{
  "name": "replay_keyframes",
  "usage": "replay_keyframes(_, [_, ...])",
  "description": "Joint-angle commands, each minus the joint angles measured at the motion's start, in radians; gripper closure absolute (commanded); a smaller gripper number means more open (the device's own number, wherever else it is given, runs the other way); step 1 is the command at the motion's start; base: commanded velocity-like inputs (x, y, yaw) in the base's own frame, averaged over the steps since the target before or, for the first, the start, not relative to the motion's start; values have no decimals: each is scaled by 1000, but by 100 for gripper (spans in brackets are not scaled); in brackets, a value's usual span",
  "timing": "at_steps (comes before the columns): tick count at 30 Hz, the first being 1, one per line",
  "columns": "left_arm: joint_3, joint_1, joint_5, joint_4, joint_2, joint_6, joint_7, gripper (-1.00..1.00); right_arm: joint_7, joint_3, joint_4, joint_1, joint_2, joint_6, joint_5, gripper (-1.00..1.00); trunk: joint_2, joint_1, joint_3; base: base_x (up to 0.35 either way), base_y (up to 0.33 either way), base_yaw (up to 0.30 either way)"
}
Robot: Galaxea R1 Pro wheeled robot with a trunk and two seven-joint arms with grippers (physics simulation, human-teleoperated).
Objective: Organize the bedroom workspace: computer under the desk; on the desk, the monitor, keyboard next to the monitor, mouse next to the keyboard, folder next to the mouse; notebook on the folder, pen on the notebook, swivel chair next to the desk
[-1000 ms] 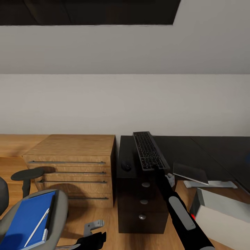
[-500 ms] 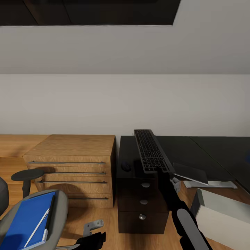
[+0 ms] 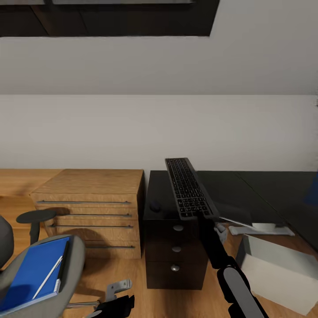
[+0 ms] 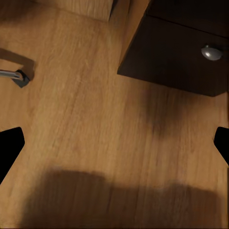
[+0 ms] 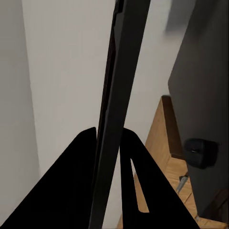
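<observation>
Bedroom with pale grey sloped walls, a dark skylight [image 3: 110,17] high at the far side, light wood floor [image 4: 95,133] below. Glossy black desk [image 3: 247,190] running right along the far wall, its three-drawer unit [image 3: 176,247] with round silver knobs at the left end. Light oak low cabinet [image 3: 88,207] just beside that unit on the left, four long bar handles across its front. No readable writing or brand marks anywhere.

Right gripper [image 3: 206,217] clamped on the near end of the keyboard [image 3: 187,187], holding it above the desk's left end, long side running near to far; in the right wrist view, dark fingers [image 5: 71,191] pinching the keyboard's thin edge. Mouse [image 3: 155,206] resting on the desk left of the keyboard, apart from it. Computer [image 3: 278,269] on the floor at right, near the desk. Swivel chair [image 3: 70,265] at near left, the blue folder [image 3: 33,274] lying flat on its seat with the pen [image 3: 48,276] on top. Left gripper [image 3: 112,304] low over the floor near the chair base, fingers spread wide with nothing between them.
</observation>
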Motion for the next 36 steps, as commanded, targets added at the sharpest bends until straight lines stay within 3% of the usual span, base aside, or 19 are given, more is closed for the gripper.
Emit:
replay_keyframes(1, [-1, 0, 11, -2, 0, 3, 9, -100, 9, 2, 1, -1, 0, -7, -11, 100, 0, -1, -1, -258, -187, 0])
replay_keyframes(6, [-4, 0, 9, -2, -1, 1, 8, -100, 12, 2, 1, -1, 3, -9, -11, 100, 0, -1, -1, -262, -190, 0])
replay_keyframes(27, [-3, 0, 11, -3, -1, 2, 7, -100, 8, 0, 4, -1, 1, -9, -14, 100, 147, -81, 65, -277, -154, 0])
replay_keyframes(36, [-5, 0, 10, -6, -1, 3, 9, -100, 7, 0, 5, -1, 1, -7, -13, 100, 210, -116, 93, -36, -1, 0])
